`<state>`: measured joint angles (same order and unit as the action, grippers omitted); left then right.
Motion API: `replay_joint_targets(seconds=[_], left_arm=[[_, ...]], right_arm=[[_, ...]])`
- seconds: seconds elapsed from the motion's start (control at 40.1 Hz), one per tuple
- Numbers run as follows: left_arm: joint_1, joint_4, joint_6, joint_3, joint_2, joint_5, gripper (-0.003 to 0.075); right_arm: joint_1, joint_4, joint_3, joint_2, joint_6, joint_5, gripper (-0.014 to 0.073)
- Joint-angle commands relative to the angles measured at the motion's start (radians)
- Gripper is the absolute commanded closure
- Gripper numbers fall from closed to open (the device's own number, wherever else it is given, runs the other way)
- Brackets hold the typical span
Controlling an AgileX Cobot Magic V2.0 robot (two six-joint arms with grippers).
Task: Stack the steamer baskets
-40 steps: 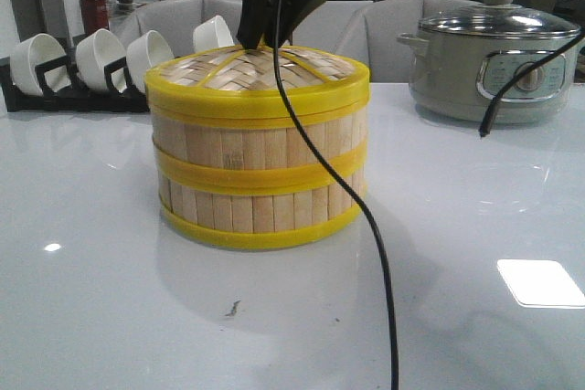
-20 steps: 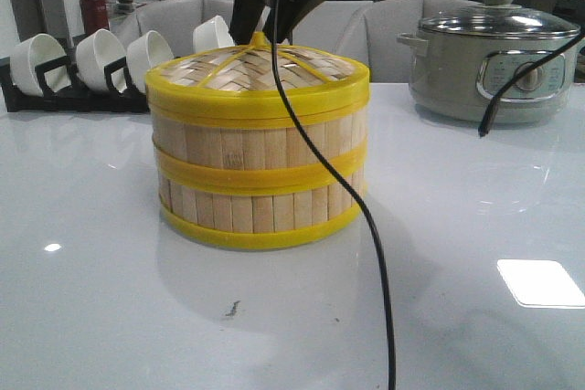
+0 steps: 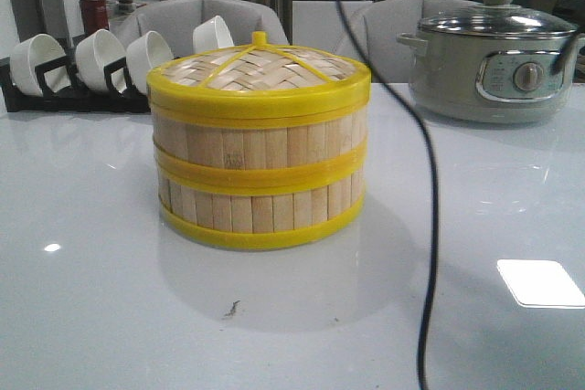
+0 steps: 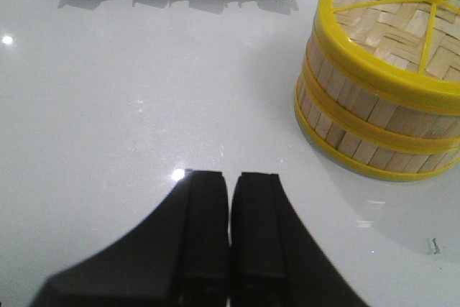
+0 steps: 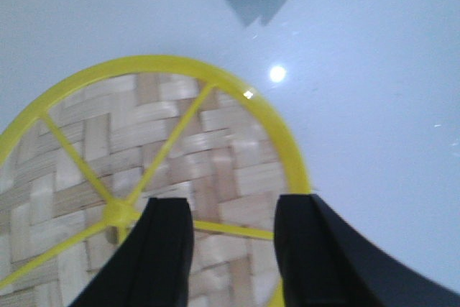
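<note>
The right tool point(image 5: 231, 249) was down on the lid point(image 3: 260, 70) a moment ago. Now it has let go and gone up, so from the front I only see its black cable point(image 3: 425, 226) hanging down. The lid sits flat on top, with nothing touching it. I think the stacking is done, or very close to done.

The two steamer baskets point(image 3: 260, 166) stand one on top of the other in the middle of the table point(image 3: 91, 317). The yellow rims line up well. The white cups point(image 3: 96, 57) are far back on the left, and the grey pot point(image 3: 494, 52) is far back on the right.

The right tool hangs above the lid, with its two fingers point(image 5: 162, 249) spread apart and holding nothing. The left tool point(image 4: 230, 249) is low over the table, to the left of the stack and apart from it. Its fingers are pressed together and hold nothing.
</note>
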<state>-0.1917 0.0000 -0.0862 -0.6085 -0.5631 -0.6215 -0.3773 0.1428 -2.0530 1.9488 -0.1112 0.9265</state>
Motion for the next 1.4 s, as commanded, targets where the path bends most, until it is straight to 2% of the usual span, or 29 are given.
replay_joint_targets(seconds=[0.0,0.149,0.399,0.623,0.772,0.897,1.171,1.246,1.37], left_arm=[[-0.008,0.000,-0.011,-0.030,-0.002,0.078,0.0625],[-0.008,0.000,-0.011,-0.030,-0.002,0.078,0.0625],[-0.008,0.000,-0.011,-0.030,-0.002,0.078,0.0625],[-0.008,0.000,-0.011,-0.030,-0.002,0.078,0.0625],[-0.008,0.000,-0.011,-0.030,-0.002,0.078,0.0625],[-0.008,0.000,-0.011,-0.030,-0.002,0.078,0.0625],[-0.008,0.000,-0.011,-0.030,-0.002,0.078,0.0625],[-0.008,0.000,-0.011,-0.030,-0.002,0.078,0.0625],[-0.008,0.000,-0.011,-0.030,-0.002,0.078,0.0625]], right_arm=[[0.053,0.001,0.106,-0.185,-0.005,-0.158,0.0207],[0.139,0.001,0.404,-0.423,-0.005,-0.335,0.0207],[0.278,0.001,0.875,-0.835,-0.005,-0.538,0.0207],[0.387,0.001,1.247,-1.222,-0.005,-0.631,0.0207],[0.466,0.001,1.430,-1.449,-0.005,-0.631,0.0208],[0.489,0.002,1.536,-1.585,-0.005,-0.622,0.0208],[0.478,0.032,1.655,-1.658,-0.005,-0.555,0.0211],[0.477,0.032,1.664,-1.659,-0.005,-0.556,0.0265],[0.477,0.032,1.666,-1.659,-0.005,-0.556,0.0529]])
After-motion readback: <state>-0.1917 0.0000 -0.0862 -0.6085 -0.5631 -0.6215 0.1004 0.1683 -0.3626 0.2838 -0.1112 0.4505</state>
